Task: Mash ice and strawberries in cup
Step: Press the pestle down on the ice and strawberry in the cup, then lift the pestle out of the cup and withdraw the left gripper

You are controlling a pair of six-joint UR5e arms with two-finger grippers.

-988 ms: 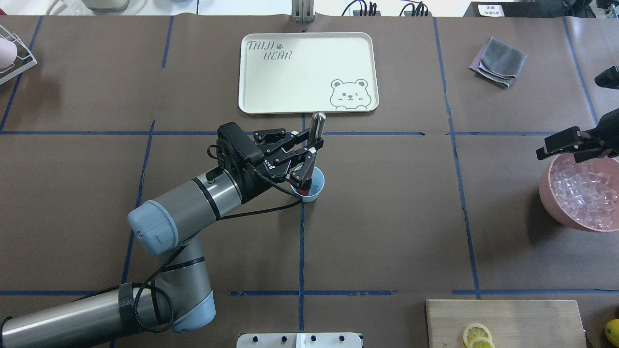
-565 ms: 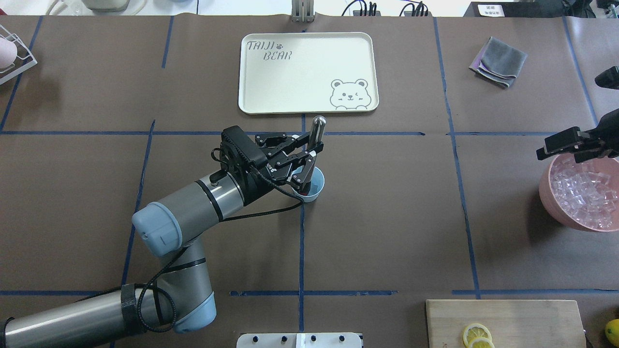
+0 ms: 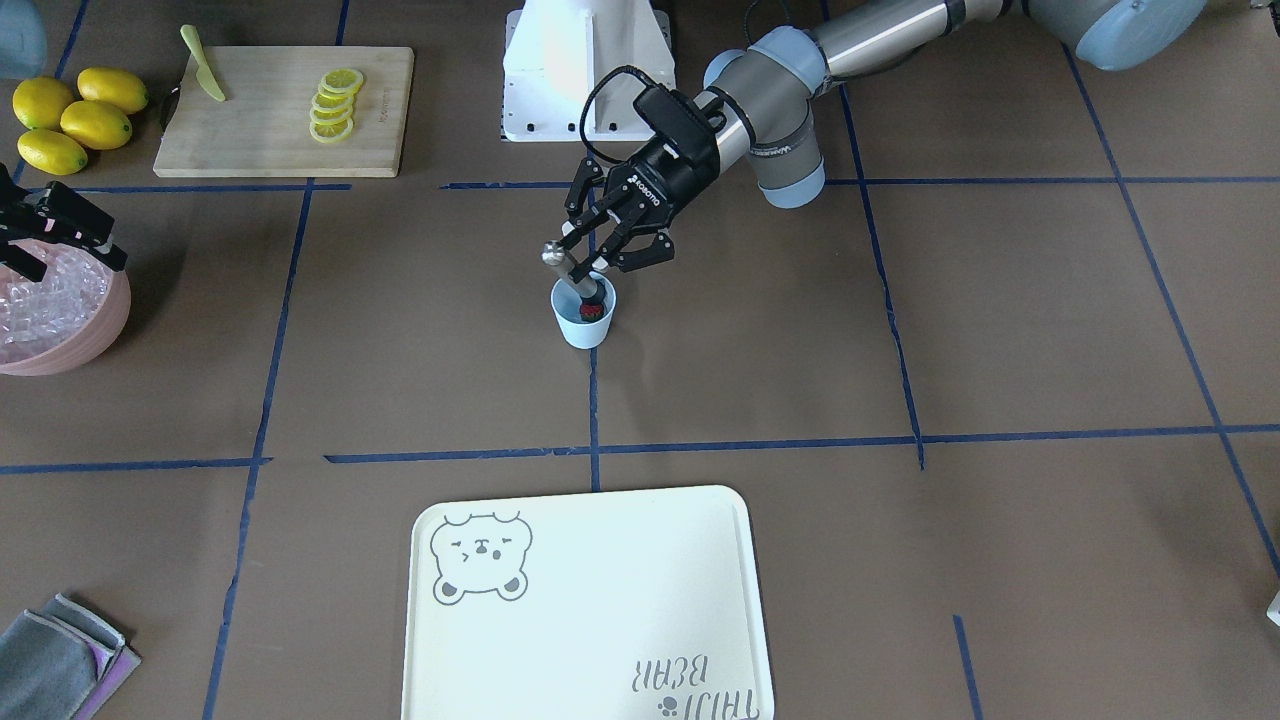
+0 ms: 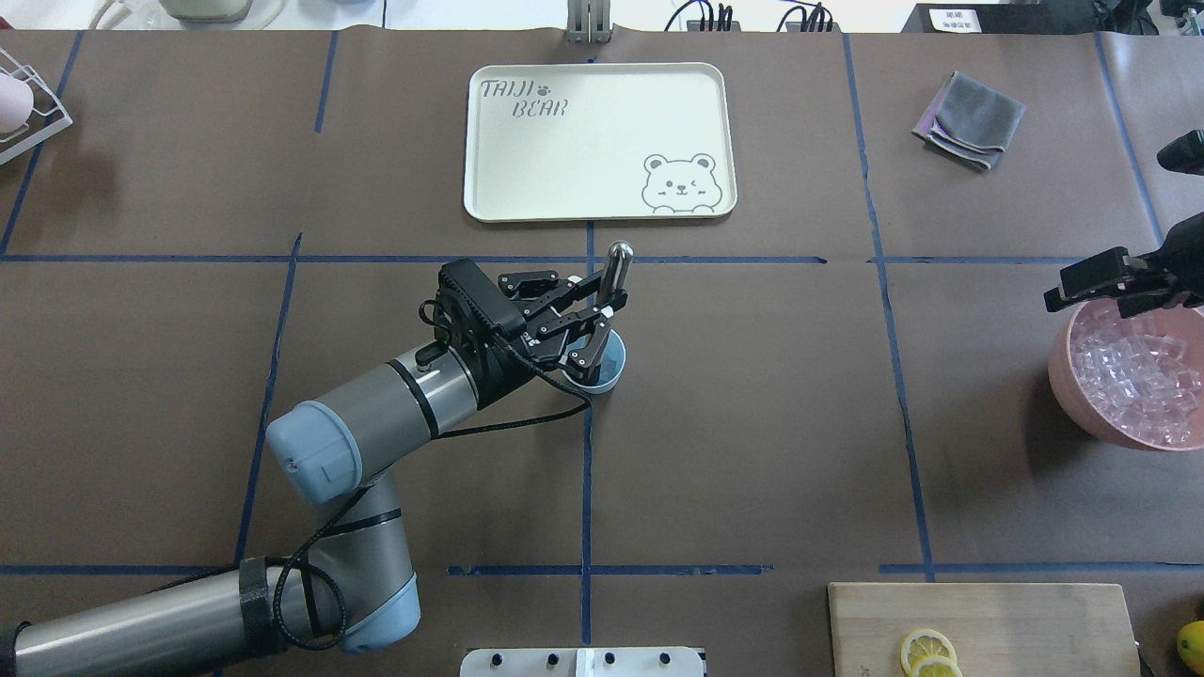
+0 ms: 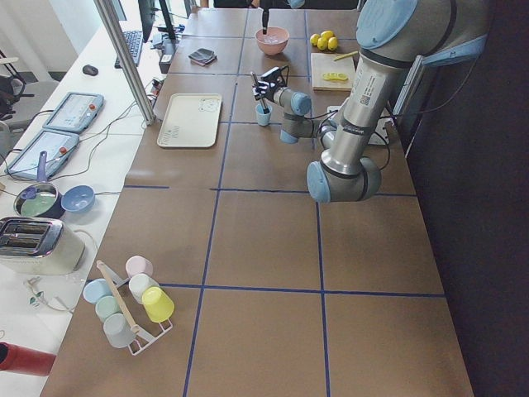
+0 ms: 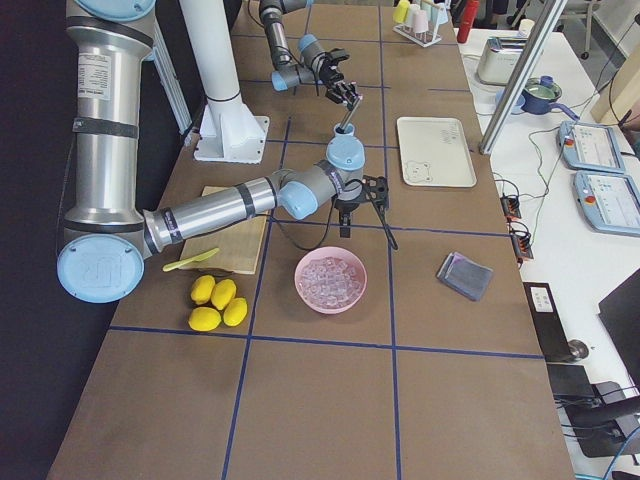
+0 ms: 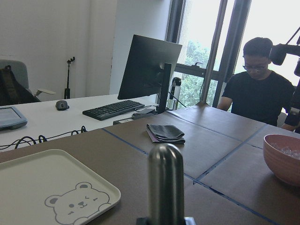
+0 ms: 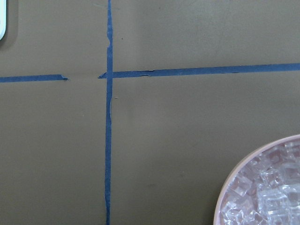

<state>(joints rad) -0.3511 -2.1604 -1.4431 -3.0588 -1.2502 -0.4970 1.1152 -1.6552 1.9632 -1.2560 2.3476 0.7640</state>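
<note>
- The left arm (image 4: 376,400) is made of shiny silver tubes, with round light-blue caps (image 4: 306,461) at the bends.
- A thin black cable (image 4: 527,420) runs along it, and a black band (image 4: 252,602) wraps one tube.
- The left gripper (image 3: 585,262) is black with small white letters.
- The right arm (image 6: 100,150) is silver and blue too, with a white label (image 6: 95,70).
- The right gripper (image 6: 345,222) is black.

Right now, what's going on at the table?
The left gripper has its jaws shut on a metal muddler, whose lower end is down inside the light-blue cup, where a red strawberry shows. I cannot see what else is in the cup. The right gripper hovers open over the rim of the pink bowl of ice cubes, holding nothing.
</note>
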